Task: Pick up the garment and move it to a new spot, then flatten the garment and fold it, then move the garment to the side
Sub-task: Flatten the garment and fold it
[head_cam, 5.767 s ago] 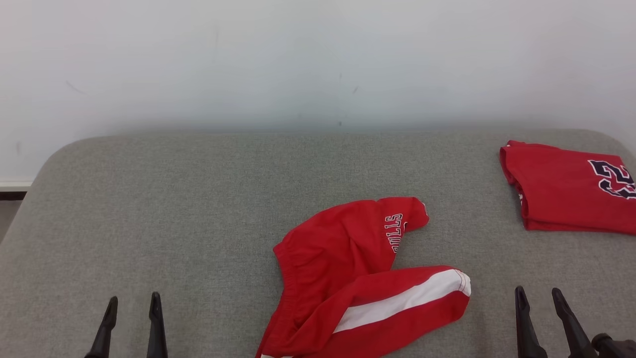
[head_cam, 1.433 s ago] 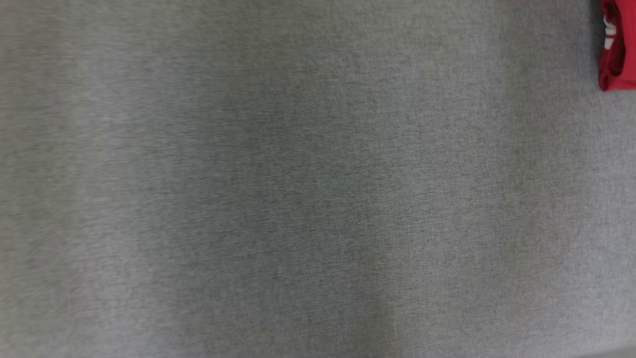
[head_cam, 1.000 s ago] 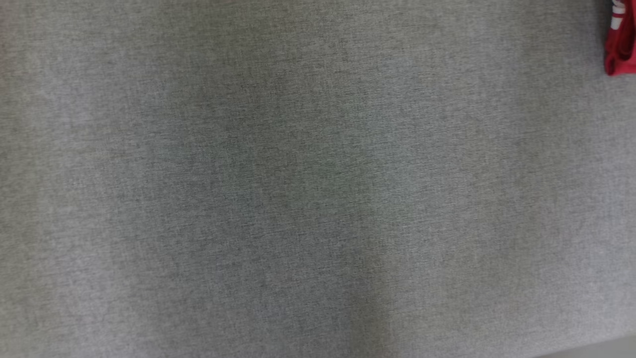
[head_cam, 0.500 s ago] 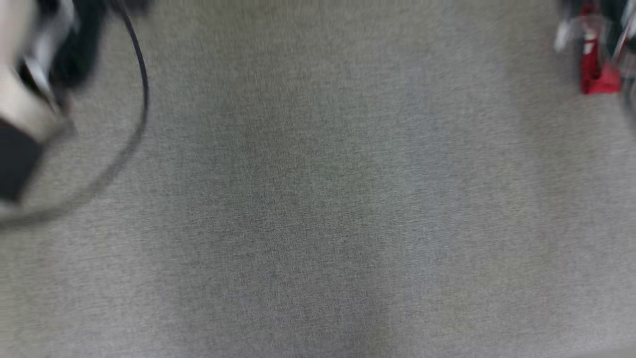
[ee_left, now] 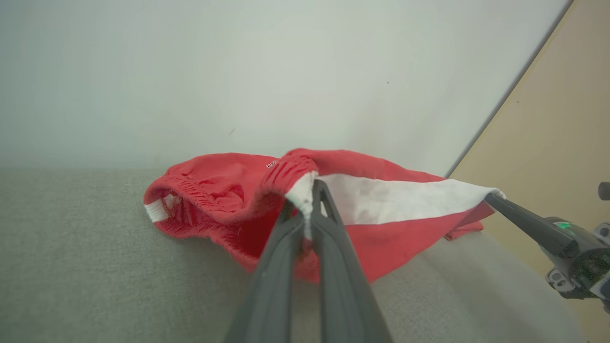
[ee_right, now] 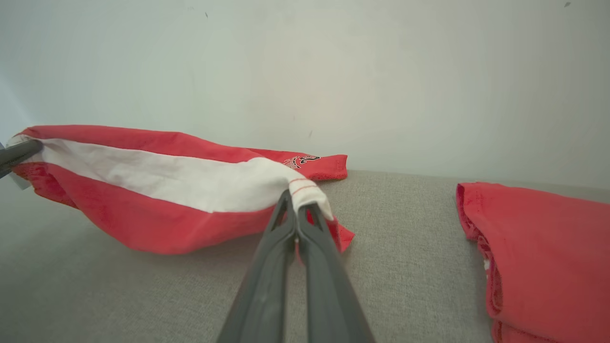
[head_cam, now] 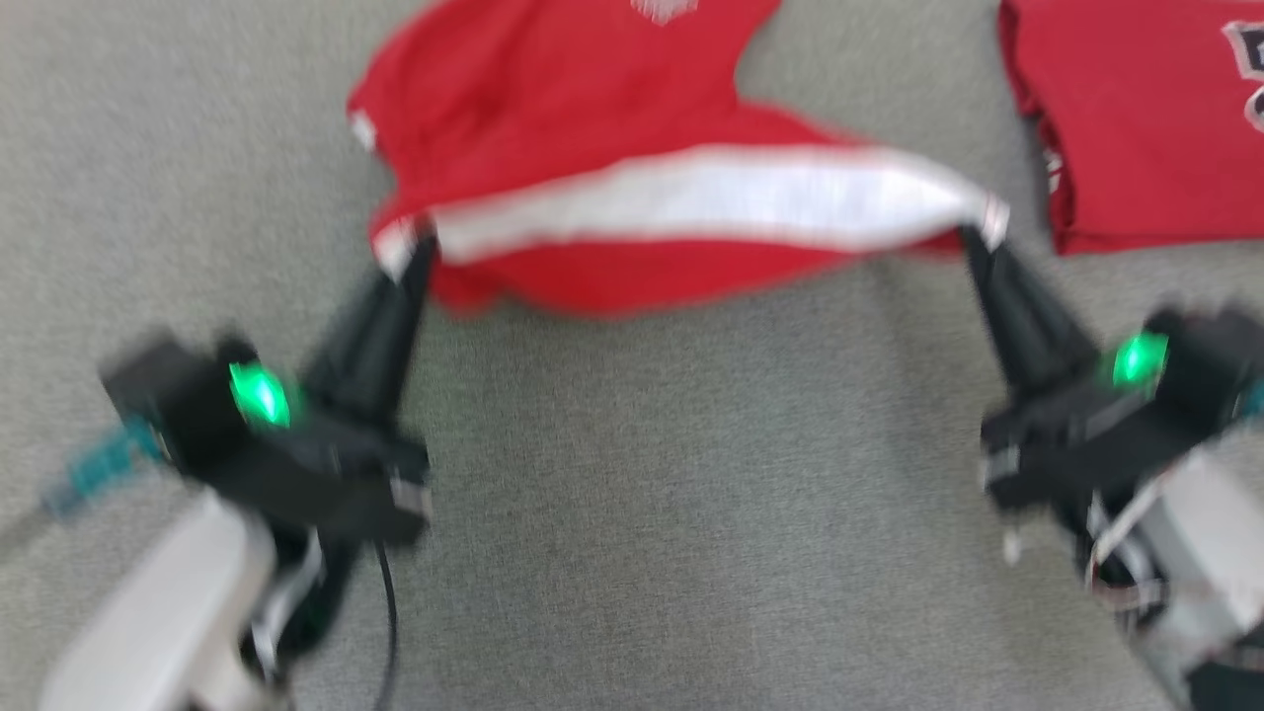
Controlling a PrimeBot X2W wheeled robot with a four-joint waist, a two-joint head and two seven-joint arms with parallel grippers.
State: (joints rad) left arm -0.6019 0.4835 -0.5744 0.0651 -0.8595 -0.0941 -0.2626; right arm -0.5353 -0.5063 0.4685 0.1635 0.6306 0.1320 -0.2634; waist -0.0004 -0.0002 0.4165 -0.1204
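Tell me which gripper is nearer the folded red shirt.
Right. The right gripper pinches the shorts at the end beside the folded shirt; the left gripper pinches their far end.

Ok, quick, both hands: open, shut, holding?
Left hand: shut on the red shorts, at the waistband.
Right hand: shut on the shorts, at the leg hem.

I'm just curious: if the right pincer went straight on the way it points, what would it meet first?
The red shorts: the right pincer is shut on their white-striped end. Beyond, probably the pale wall; depth unclear.
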